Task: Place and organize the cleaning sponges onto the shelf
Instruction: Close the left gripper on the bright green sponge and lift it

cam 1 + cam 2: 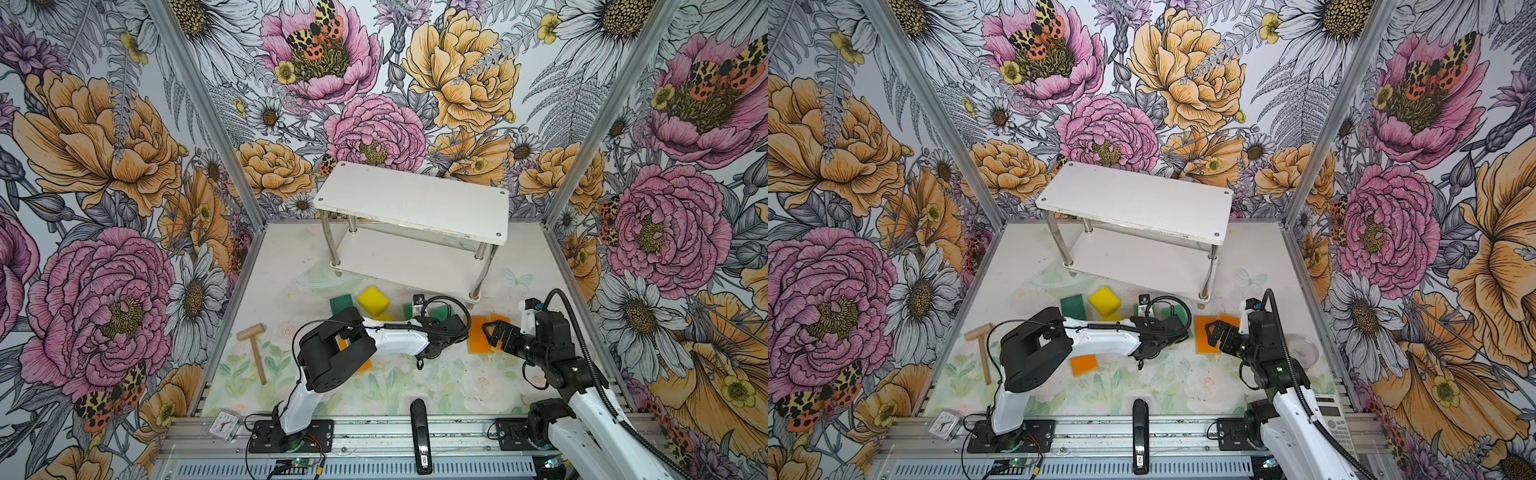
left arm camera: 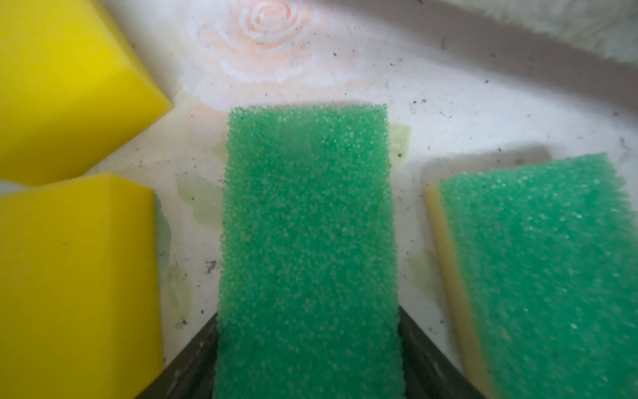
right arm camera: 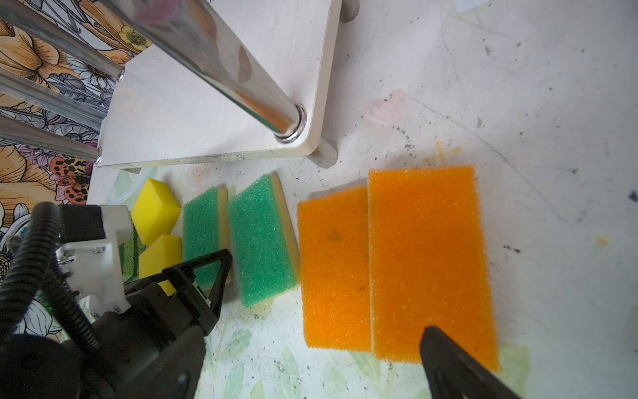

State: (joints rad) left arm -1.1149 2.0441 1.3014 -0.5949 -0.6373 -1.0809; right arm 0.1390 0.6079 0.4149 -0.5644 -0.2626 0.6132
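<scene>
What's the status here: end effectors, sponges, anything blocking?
Left end effector closing on light green sponge, lying on table. Right end effector open above orange sponges. Shelf bare. Yellow sponges close beside it.

White arm links [image 1: 399, 338], black joints [image 1: 328, 357], ribbed black cables [image 3: 74, 311]

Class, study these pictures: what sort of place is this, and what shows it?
Probably a robot test booth: two robot arms bolted to a metal rail, flower-print walls in metal frames, sponges scattered before a small shelf.
</scene>
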